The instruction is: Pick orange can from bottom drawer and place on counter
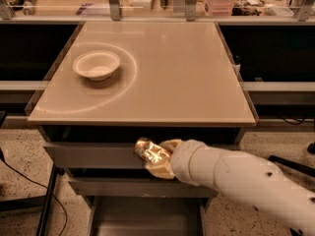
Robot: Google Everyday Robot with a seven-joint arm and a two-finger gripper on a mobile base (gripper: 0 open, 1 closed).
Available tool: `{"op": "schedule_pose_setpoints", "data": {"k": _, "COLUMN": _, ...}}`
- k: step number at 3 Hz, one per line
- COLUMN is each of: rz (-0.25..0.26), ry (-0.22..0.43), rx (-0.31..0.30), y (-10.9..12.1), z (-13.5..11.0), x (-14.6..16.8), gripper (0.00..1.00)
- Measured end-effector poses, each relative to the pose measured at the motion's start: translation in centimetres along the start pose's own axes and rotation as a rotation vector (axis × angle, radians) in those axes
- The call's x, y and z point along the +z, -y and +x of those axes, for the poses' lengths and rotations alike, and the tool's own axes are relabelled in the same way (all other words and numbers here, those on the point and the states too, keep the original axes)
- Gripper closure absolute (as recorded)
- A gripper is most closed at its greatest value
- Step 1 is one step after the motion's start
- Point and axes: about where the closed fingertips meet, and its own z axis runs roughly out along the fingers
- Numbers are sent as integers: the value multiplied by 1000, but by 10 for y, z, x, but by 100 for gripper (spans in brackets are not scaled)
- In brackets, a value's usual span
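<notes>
My gripper (156, 157) is shut on the orange can (149, 152), a small shiny orange-gold can, and holds it in the air in front of the upper grey drawer front, just below the counter's front edge. The white arm runs off to the lower right. Below, the bottom drawer (145, 216) stands pulled open and its flat grey floor shows. The counter (172, 73) is a wide glossy beige top with a faint ring mark on its left half.
A white bowl (97, 65) sits on the counter's left side inside the ring mark. Two wider grey drawer fronts (88, 155) lie between counter and open drawer. Shelves with clutter run along the back. A black cable lies on the floor at left.
</notes>
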Motion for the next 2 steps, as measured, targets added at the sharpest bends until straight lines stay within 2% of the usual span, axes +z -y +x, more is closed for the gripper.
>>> {"op": "schedule_pose_setpoints", "data": {"k": 1, "rz": 61, "ry": -15, "rx": -103, "y": 22, "z": -59, "x": -19, "gripper": 100}}
{"op": "schedule_pose_setpoints", "data": {"k": 2, "rz": 61, "ry": -15, "rx": -103, "y": 22, "z": -59, "x": -19, "gripper": 100}}
